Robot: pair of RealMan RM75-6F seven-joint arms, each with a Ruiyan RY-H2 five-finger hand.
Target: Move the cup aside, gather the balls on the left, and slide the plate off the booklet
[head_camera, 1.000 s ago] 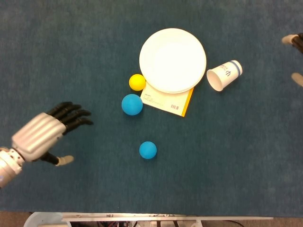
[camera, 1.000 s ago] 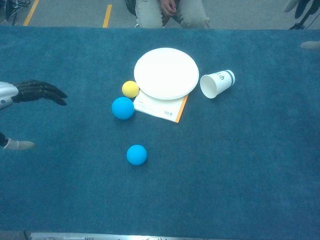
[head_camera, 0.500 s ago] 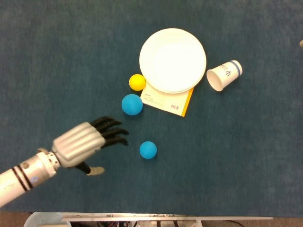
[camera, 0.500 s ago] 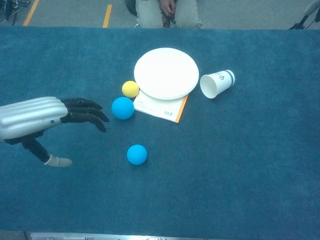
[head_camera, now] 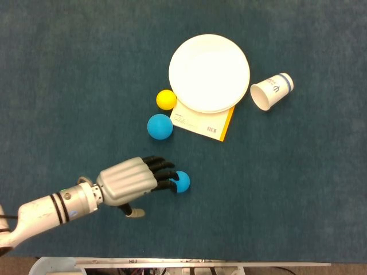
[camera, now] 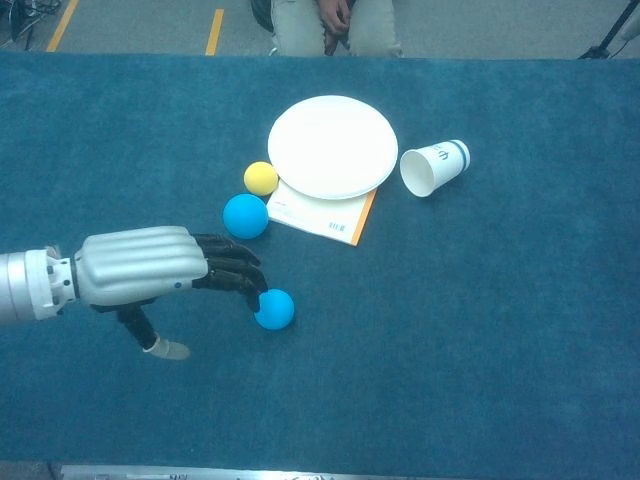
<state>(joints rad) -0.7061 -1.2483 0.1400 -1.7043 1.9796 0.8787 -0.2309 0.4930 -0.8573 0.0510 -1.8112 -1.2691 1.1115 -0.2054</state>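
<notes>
Scene: a dark blue carpeted desk, seen from above in the head view and from a lower, forward angle in the chest view.

My left hand: it reaches in from the lower left of the frame, palm down, fingers spread loosely and holding nothing. The dark tips sit at the small blue ball just below centre — I cannot tell whether they touch it. I judge I am placed there to push or take this ball toward the left.

My right hand: not visible in either view.

Balls: a larger blue ball lies left of centre, with a yellow ball just above it. Both sit beside the booklet's left edge. The small blue ball lies well apart from them, lower down, so it looks like the stray one to gather.

Plate: white, upper centre, resting on the top of the booklet and covering most of it; only the white lower part and an orange edge show. It is not yet slid off.

Cup: white paper, lying on its side just right of the plate, mouth toward the lower left.

What each view adds: the head view shows my thumb tucked below the palm. The chest view shows that thumb reaching down toward the desk — and a seated person at the far edge, top centre, absent from the head view.
</notes>
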